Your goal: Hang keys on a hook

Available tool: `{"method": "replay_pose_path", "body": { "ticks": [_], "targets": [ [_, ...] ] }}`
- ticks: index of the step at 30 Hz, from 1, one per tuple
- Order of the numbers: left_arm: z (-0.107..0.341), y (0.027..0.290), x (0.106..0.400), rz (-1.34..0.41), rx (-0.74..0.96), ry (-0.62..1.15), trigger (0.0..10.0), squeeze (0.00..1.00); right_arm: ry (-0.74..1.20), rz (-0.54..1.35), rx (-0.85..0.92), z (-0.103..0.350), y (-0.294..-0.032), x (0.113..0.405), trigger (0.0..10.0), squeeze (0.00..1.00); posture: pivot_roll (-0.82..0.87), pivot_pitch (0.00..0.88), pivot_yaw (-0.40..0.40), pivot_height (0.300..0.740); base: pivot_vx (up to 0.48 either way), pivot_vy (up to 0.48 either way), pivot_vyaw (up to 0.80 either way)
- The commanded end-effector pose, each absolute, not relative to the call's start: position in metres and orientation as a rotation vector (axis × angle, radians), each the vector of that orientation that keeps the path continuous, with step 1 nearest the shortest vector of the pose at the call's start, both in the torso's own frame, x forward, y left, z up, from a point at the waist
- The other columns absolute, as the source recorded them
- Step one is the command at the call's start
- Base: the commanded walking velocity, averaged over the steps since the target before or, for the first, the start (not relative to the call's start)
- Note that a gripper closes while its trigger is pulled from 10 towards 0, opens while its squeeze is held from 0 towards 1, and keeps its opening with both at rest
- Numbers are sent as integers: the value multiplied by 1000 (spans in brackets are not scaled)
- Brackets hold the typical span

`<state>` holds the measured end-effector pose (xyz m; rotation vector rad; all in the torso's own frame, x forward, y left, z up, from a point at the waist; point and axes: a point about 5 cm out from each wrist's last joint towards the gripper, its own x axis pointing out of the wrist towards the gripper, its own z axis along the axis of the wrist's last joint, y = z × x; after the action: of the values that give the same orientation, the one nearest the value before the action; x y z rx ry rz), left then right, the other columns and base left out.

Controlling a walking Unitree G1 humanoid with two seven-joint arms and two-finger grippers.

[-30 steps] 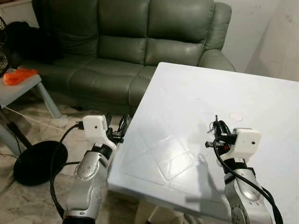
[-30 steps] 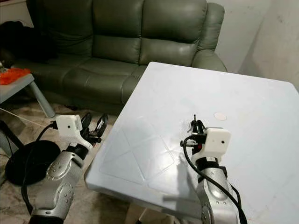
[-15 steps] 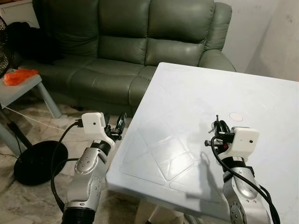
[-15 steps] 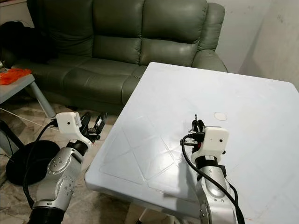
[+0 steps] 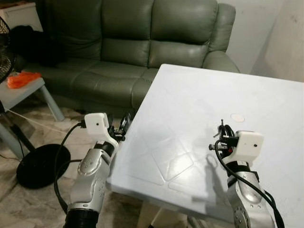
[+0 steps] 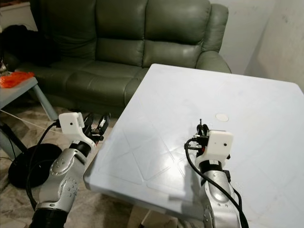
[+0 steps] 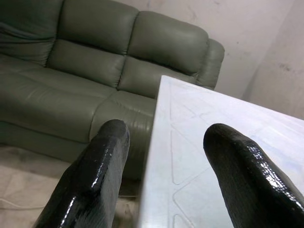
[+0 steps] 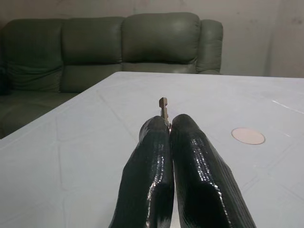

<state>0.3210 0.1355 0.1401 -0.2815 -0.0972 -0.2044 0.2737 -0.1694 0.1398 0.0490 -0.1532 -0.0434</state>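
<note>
No readable brand, label or writing anywhere. Right gripper (image 8: 168,124): jaws pressed together, pinching a key (image 8: 163,107) whose small metal blade pokes out past the fingertips. It hangs above the white surface (image 5: 199,99), pointing toward the sofa (image 5: 142,42). From the head camera the key shows as a thin tip at the front of the right gripper (image 5: 222,129), near the middle of the surface. A small round pale disc (image 8: 248,136) lies flat on the surface, ahead of the jaws and off to the robot's right, apart from the key.

Left gripper (image 7: 166,137): jaws spread wide, nothing between them, one finger (image 7: 102,161) over the gap beside the surface edge, the other finger over the surface itself. Seen from the head, the left gripper (image 6: 97,126) sits just off the surface's left edge, above the floor.

Green leather sofa stands behind the surface. Left of it a low grey side table (image 5: 21,90) with an orange item (image 5: 21,78) on top; a black round base (image 5: 42,164) sits on the tiled floor (image 5: 23,199) near the left arm.

Versus half a second ago: the whole view has shifted slightly, so the camera moved. Right jaws hold the key the same way, the left jaws stay open at the edge, and the disc is in the same spot on the surface.
</note>
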Motion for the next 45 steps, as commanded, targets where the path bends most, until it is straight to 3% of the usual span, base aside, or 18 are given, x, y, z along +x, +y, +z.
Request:
{"method": "replay_pose_path", "body": {
  "ticks": [1,13,45],
  "targets": [
    [140,137,322,-199,-283,-95,10000,0,-148,-42,47,141,-169,275,10000,0,-7,38,0,740,0,480,-444],
    [138,135,322,-195,-286,-93,10000,0,-133,-33,42,140,-168,275,10000,0,-6,29,-9,740,0,391,-749],
    [136,131,321,-214,-263,-81,10000,0,-114,-23,37,137,-166,271,10000,0,-21,18,-11,740,0,0,-788]
  ]
}}
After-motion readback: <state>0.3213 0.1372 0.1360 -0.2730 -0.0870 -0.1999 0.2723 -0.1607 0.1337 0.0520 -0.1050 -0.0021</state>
